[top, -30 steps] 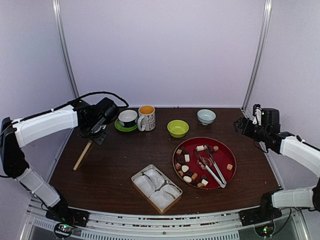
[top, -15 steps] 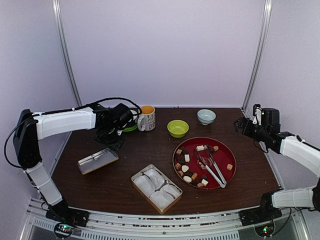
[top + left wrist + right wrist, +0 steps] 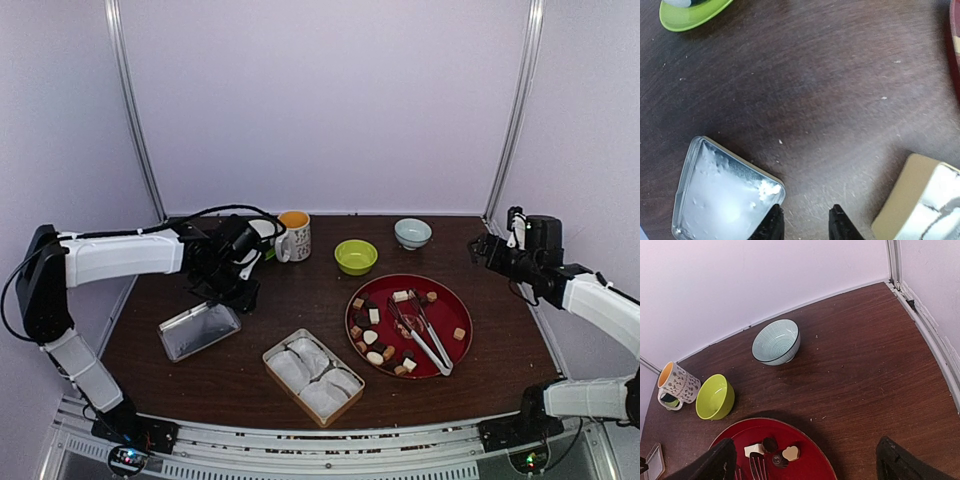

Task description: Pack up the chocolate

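Several chocolates in tan, dark brown and cream lie on a red plate beside silver tongs. An open tin box lined with white crinkled paper liners sits at front centre. Its lid lies flat to the left. My left gripper hovers just above the lid's far right corner, open and empty. In the left wrist view the gripper spans bare table between the lid and the box. My right gripper is raised at the far right, wide open, with chocolates below.
At the back stand a cup on a green saucer, a patterned mug, a lime green bowl and a pale blue bowl. The blue bowl, green bowl and mug show in the right wrist view.
My left gripper carried the lid from upright at the far left, laid it flat on the table left of the box and let go. The right arm has not moved.
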`<state>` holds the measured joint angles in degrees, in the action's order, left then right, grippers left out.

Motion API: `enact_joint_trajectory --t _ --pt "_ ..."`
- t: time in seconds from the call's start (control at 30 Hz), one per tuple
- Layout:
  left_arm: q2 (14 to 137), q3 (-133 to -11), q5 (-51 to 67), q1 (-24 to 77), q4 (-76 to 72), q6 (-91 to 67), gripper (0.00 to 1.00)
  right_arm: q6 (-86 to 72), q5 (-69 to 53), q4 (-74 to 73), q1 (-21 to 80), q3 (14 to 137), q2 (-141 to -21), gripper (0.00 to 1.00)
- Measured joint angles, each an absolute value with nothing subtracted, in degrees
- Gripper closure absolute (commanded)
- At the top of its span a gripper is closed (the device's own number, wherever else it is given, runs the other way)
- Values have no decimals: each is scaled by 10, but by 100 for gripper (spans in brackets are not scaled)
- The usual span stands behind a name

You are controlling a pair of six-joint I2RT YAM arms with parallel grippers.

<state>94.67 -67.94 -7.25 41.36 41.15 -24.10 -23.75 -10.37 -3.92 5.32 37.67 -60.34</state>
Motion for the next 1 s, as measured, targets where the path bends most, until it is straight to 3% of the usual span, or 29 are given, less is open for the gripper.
enact_joint_trajectory --t 0.27,0.53,0.67,0.8,0.87,0.93,0.97,1.0 --pt "813 -620 -12 414 387 -240 63 -222 -151 -60 77 385 -628 4" --pt "698 -532 128 429 368 -317 64 -182 -152 -102 233 434 -672 5" --pt "690 -482 172 471 342 -361 73 -187 -150 -106 323 431 -692 10" --pt "710 -448 202 499 312 -396 89 -197 -149 -105 423 426 -716 38" --pt "728 -445 209 512 303 -408 98 -199 -149 -106 468 426 -733 64" --pt "739 -443 215 525 295 -417 100 -198 -149 -111 507 428 -751 92" --pt "741 -441 219 533 292 -421 100 -200 -148 -117 525 429 -760 100" --pt "741 -438 222 539 289 -424 100 -200 -146 -123 538 430 -766 100"
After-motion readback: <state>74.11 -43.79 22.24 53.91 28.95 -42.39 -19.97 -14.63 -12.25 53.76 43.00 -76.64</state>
